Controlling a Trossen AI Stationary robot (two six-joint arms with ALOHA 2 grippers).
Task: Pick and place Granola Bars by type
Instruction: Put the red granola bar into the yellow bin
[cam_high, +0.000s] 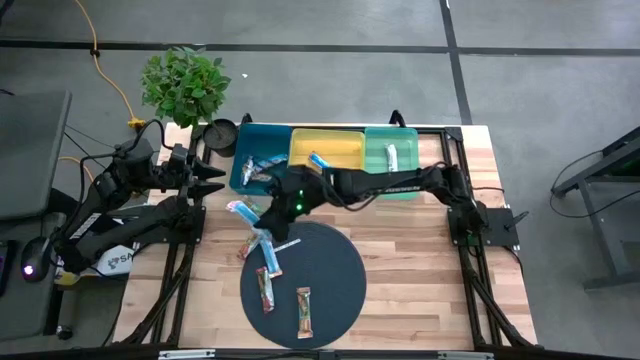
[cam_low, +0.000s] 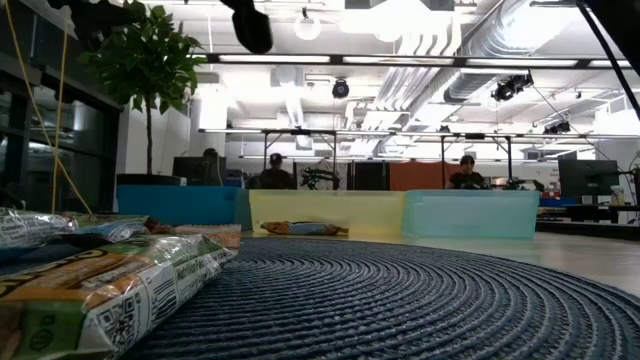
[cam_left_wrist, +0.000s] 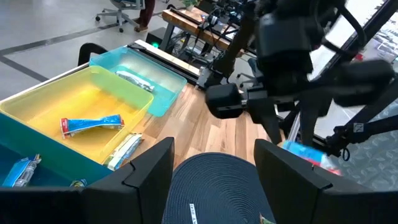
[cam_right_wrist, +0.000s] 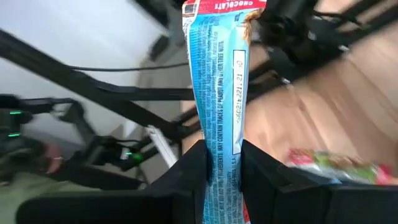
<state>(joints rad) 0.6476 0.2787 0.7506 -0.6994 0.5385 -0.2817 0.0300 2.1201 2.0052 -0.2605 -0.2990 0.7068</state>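
Here, glossy blue granola bar (cam_right_wrist: 217, 93) with printed text, pinched in right tool (cam_right_wrist: 221, 171)

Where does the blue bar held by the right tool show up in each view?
High view: blue bar at the round mat's upper-left edge, under the right tool.
Low view: cannot tell.
Left wrist: blue bit below the right arm.
Right wrist: centre, clamped upright.
Shared landmark: yellow bin.
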